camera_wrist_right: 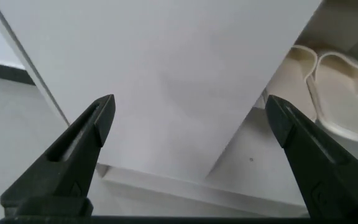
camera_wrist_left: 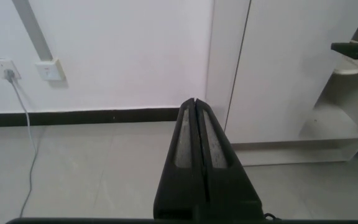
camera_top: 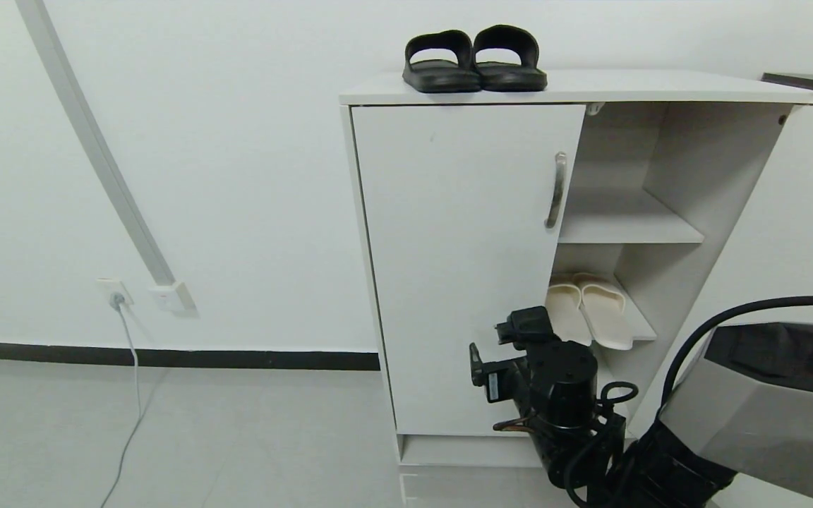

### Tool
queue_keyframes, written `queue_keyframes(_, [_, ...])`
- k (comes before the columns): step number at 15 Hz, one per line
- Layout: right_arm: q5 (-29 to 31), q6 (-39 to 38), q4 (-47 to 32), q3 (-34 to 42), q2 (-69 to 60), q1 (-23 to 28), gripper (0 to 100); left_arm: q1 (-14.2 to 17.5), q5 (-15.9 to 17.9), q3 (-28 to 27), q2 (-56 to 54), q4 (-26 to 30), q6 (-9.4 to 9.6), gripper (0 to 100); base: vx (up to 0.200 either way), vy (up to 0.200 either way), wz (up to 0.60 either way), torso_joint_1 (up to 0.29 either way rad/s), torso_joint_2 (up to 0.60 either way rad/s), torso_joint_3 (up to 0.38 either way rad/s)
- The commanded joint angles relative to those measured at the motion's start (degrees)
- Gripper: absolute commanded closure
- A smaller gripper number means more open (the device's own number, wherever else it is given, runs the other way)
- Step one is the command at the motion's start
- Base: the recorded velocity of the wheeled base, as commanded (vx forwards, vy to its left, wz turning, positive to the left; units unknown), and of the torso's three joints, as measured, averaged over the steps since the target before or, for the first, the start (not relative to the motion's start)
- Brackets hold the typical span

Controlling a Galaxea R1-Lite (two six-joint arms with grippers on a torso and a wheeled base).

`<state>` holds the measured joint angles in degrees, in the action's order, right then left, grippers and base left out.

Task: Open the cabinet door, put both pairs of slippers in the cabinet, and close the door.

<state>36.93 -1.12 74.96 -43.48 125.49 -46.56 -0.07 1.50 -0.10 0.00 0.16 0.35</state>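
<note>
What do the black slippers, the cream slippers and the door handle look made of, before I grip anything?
Black slippers: likely moulded rubber or foam, matte, with thick one-piece straps. Cream slippers: seemingly soft foam or plastic, smooth and dull. Door handle: probably metal, grey with a faint sheen, though coated plastic is possible.

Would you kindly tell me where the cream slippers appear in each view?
Head view: cream slippers on the lower shelf, right of the cabinet door.
Left wrist view: probably the pale shape on that shelf.
Right wrist view: beside the cabinet door.
Shared landmark: the cabinet door.
</note>
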Motion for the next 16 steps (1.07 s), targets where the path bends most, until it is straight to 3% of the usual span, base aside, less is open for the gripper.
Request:
queue_keyframes(1, [-0.63, 0.07, 0.27, 0.86, 0.11, -0.03, 0, -0.01, -0.01, 0.01, 0.09, 0.02, 0.0, 100, 0.0, 0.0, 0.0, 0.0, 0.0, 0.0])
queue_keyframes(13, [-0.89, 0.77, 1.07, 2.09, 0.37, -0.11, 0, -0.01, -0.01, 0.01, 0.09, 0.02, 0.0, 100, 0.0, 0.0, 0.0, 0.0, 0.0, 0.0])
queue_keyframes(16, [-0.89, 0.77, 0.98, 2.09, 0.37, -0.2, 0, -0.01, -0.01, 0.01, 0.09, 0.02, 0.09, 100, 0.0, 0.0, 0.0, 0.002, -0.18, -0.285])
